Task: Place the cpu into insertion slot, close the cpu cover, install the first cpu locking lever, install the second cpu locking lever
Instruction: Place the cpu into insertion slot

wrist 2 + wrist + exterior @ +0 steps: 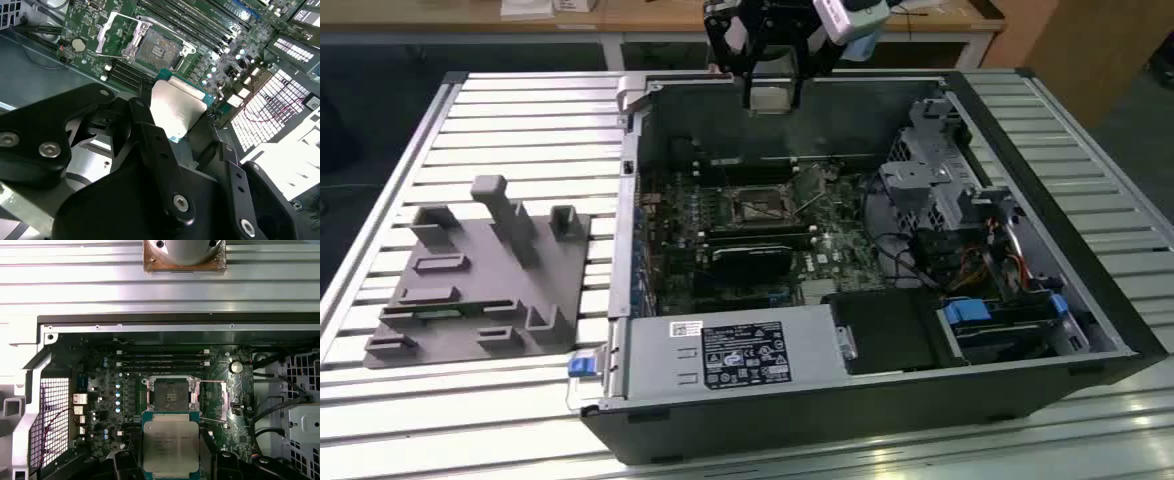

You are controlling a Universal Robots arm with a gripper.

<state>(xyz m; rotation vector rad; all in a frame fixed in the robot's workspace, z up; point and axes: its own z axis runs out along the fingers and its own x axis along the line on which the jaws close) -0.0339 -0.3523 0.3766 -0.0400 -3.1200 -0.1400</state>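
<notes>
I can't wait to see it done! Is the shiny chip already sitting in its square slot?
No, the gripper holds the cpu, and the insertion slot shows its bare dark centre.

No print legible to me: white sticker (pixel 686 328) at 9 o'clock of the black label (pixel 744 355) on the power supply (pixel 809 345), faint marks on the cpu (pixel 170 445) I hold.

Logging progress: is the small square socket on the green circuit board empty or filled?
Empty: the silver-rimmed square socket shows its bare dark centre, and the flat silver-topped square chip is held in the gripper.
</notes>
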